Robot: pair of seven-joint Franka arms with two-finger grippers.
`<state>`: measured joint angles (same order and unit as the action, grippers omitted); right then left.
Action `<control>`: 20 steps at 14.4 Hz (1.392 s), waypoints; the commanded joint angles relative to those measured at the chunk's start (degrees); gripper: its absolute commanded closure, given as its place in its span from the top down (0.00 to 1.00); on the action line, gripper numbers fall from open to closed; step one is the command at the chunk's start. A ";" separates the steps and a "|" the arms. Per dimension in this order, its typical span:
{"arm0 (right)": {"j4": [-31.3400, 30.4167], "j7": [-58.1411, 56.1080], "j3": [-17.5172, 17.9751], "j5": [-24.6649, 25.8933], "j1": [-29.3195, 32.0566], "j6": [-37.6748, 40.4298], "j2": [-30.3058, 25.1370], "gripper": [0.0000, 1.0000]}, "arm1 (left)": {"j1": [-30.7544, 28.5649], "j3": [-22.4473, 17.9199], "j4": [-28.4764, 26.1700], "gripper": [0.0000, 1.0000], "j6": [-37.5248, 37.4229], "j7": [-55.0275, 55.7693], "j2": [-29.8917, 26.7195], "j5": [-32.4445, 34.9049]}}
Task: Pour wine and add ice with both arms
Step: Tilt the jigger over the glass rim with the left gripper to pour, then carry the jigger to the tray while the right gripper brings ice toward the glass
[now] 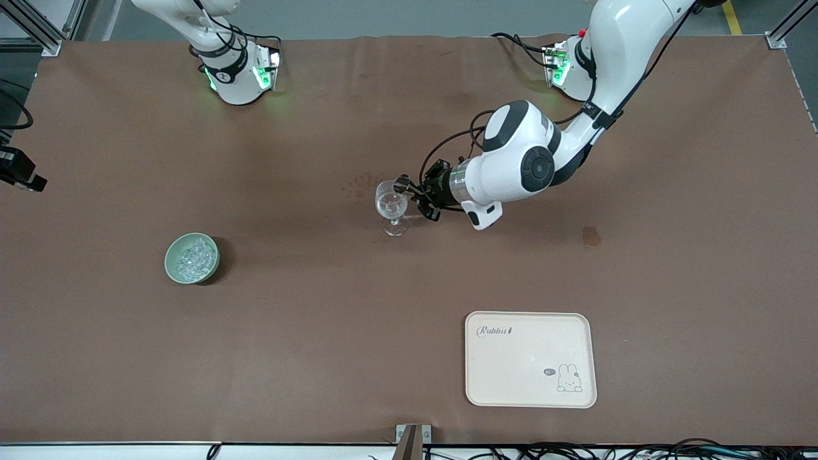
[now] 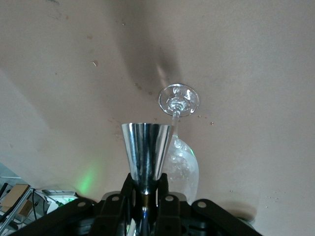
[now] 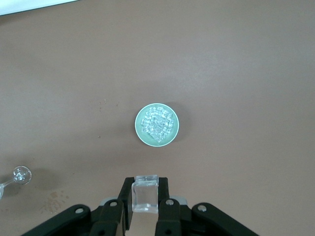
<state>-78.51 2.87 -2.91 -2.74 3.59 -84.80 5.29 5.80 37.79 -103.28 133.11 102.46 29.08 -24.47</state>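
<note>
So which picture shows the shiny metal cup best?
The left wrist view: the jigger fills the middle, pinched in the left gripper beside the wine glass. The front view shows only a tiny bit at the glass rim; the right wrist view shows none.

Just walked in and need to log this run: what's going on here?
The left hand holds a metal jigger tipped at the stemmed glass mid-table. The right hand grips one ice cube above the green bowl of ice. A cream tray sits nearer the front camera.
</note>
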 commanded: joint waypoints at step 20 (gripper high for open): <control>0.20 7.82 0.37 -0.95 -6.29 0.69 -0.19 0.01 | -13.70 1.15 19.05 0.00 -8.13 -18.51 11.33 -20.88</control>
<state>-78.51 6.28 -2.53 -3.28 0.15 -84.63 5.29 -5.18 38.00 -90.76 126.39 85.51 35.44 -44.05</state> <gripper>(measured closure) 0.767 0.793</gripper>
